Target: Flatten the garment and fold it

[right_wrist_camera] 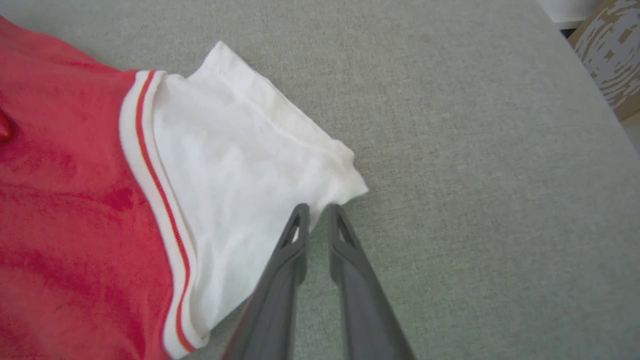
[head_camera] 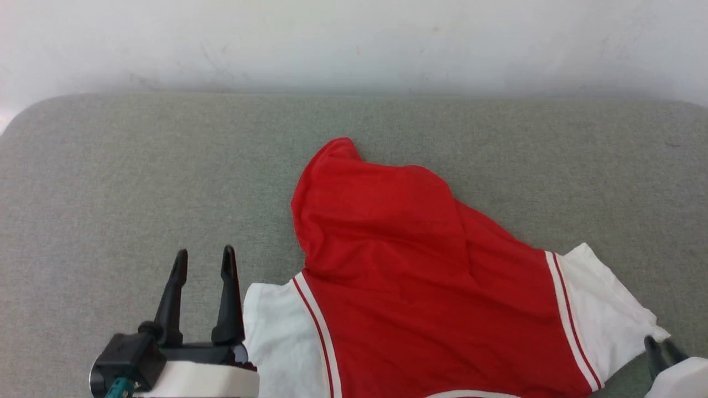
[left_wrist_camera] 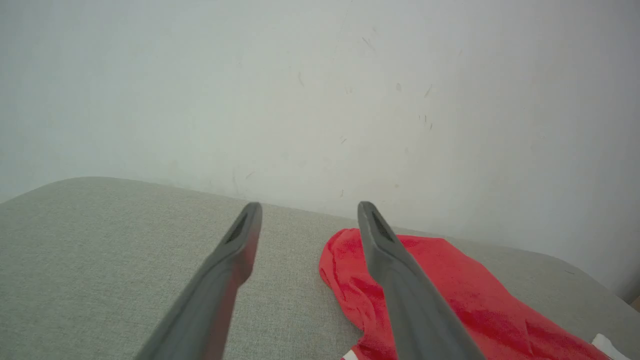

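Grey cushion [head_camera: 110, 166]: garment [head_camera: 398, 265] lies lengthwise toward wall [head_camera: 354, 38]; left tool [head_camera: 204, 253] wide, right tool [right_wrist_camera: 318, 210] narrow.

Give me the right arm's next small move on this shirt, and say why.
Probably open the right gripper wider and draw it away from the white sleeve at its corner. It sits just at that corner, jaws narrowly apart, and I cannot tell whether cloth is caught. The garment lies humped in the middle.
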### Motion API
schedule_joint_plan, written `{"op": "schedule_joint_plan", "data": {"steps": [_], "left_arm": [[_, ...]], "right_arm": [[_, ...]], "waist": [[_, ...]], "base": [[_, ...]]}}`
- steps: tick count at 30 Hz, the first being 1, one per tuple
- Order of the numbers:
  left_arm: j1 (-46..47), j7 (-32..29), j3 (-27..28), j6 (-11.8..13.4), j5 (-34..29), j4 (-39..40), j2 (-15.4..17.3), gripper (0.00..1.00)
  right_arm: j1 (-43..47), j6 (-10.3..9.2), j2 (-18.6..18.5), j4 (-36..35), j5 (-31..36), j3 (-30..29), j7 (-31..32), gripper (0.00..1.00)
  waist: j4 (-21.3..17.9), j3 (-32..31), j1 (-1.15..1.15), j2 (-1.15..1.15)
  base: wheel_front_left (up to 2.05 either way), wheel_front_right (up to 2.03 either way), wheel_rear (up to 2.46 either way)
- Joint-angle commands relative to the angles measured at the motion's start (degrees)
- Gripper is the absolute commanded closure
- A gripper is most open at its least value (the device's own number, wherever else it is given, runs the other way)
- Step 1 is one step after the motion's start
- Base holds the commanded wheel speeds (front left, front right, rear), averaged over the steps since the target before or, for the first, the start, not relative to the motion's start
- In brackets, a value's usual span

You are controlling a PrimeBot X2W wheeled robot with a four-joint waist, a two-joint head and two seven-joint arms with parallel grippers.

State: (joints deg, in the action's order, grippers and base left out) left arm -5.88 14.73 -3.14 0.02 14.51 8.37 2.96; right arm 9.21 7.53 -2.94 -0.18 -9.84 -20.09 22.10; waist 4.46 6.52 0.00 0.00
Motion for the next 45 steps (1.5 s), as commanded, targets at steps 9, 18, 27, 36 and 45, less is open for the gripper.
{"op": "schedule_joint_plan", "data": {"steps": [9,18,27,36,45], "left_arm": [[-2.76,0.27,1.2,-0.57,-2.14,0.39,0.0,0.0],[-5.39,0.27,1.5,-1.2,-5.53,-0.27,1.93,0.0],[-5.53,-5.54,-0.46,-2.44,-8.11,-1.68,5.53,0.0],[-4.32,-19.01,-2.73,-4.97,-3.71,-3.18,7.1,0.0],[1.92,-31.57,-4.62,-6.09,-2.06,-11.41,10.75,0.0]], "right_arm": [[0.23,-0.04,0.05,-8.48,-1.47,-2.86,-14.2,0.0],[2.73,-0.04,0.06,-13.28,-1.81,2.99,-24.2,0.0],[2.78,-0.04,0.06,-14.03,-1.44,3.74,-26.06,0.0],[2.4,-0.04,0.06,-13.38,-1.87,4.39,-26.44,0.0],[0.86,-0.04,0.06,-13.33,-1.85,5.31,-26.26,0.0]], "waist": [[-0.49,-1.94,0.0,0.0],[-2.48,-2.28,0.0,0.0],[-2.94,-2.45,0.0,0.0],[-2.55,-1.36,0.0,0.0],[-3.16,1.11,0.0,0.0]], "base": [[0.0,0.0,0.0],[0.0,0.0,0.0],[0.0,0.0,0.0],[0.0,0.0,0.0],[0.0,0.0,0.0]]}}
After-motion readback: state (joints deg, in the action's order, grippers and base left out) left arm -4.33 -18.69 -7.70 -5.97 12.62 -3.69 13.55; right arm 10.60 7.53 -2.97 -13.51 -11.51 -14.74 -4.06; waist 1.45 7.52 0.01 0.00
